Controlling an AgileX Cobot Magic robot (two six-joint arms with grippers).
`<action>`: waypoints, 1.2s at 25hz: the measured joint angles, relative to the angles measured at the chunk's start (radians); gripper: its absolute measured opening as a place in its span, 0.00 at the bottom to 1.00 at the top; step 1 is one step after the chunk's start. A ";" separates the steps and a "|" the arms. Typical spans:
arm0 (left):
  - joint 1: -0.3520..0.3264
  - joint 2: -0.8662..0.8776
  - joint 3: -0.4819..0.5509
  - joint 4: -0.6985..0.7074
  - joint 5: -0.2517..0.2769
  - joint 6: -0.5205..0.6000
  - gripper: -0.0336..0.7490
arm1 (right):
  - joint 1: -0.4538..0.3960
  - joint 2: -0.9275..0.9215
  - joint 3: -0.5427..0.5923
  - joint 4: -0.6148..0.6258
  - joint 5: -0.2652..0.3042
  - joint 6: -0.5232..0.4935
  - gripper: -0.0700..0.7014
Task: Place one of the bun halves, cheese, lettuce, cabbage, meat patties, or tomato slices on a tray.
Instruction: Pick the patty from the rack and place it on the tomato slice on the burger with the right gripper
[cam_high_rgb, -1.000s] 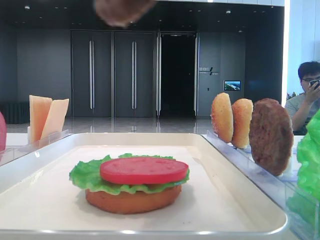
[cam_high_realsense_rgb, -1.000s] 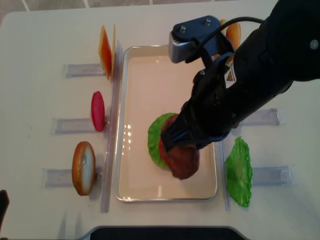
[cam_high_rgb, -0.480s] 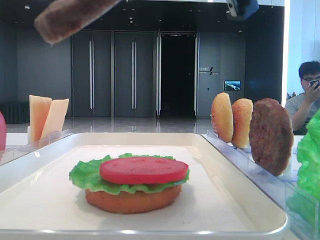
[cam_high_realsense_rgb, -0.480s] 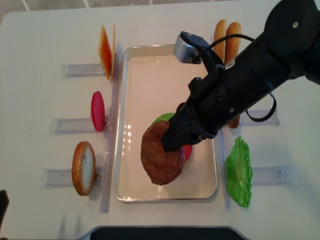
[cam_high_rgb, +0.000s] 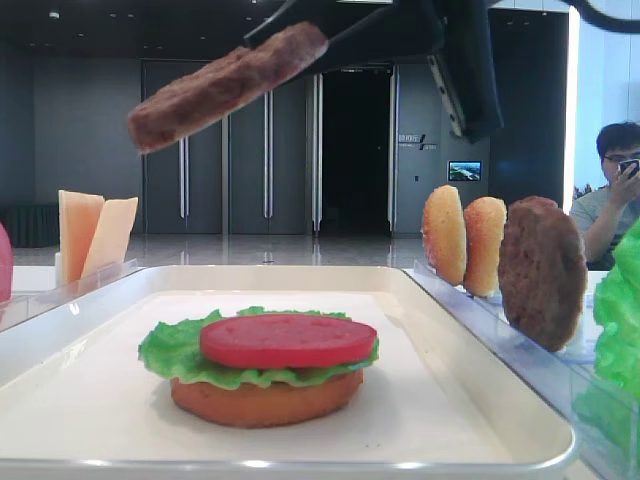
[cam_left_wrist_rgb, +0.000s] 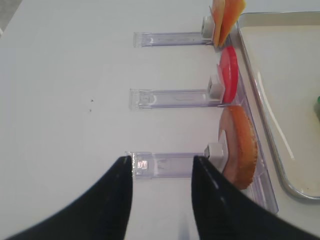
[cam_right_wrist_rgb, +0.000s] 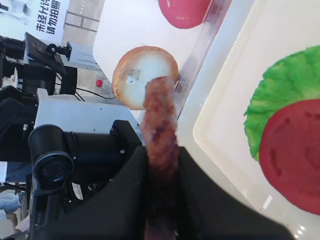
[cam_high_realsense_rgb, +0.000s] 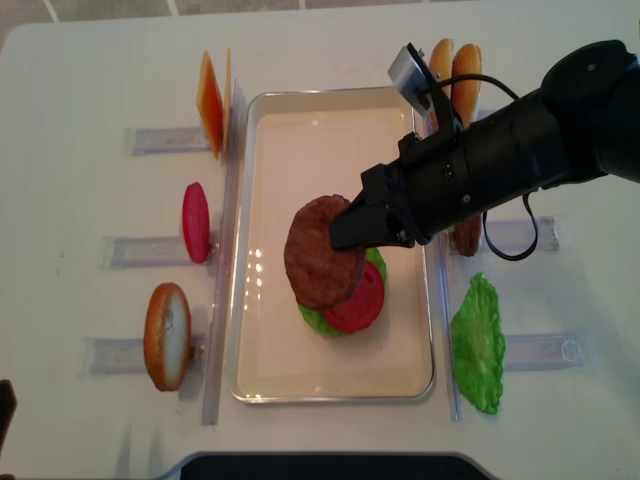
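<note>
Holding a rough dark-brown meat patty clamped in my right tool, tilted above the stacked bun, lettuce and tomato on the white tray; release remains. Left tool stands parted, empty.

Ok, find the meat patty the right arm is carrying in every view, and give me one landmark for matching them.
Low front exterior view: held meat patty upper left, tilted, above the tray.
Right wrist view: patty edge-on at centre, pinched in the right hand.
Left wrist view: not in it.
Overhead exterior view: patty mid-frame, over the tray.
Shared landmark: the tomato slice on the lettuce; also.
</note>
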 joint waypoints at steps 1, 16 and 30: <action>0.000 0.000 0.000 0.001 0.000 0.000 0.43 | 0.000 0.014 0.000 0.019 -0.003 -0.012 0.25; 0.000 0.000 0.000 0.007 0.000 -0.003 0.42 | 0.048 0.084 0.030 0.020 -0.130 -0.047 0.25; 0.000 0.000 0.000 0.007 0.000 -0.003 0.42 | 0.048 0.087 0.067 0.010 -0.241 -0.059 0.25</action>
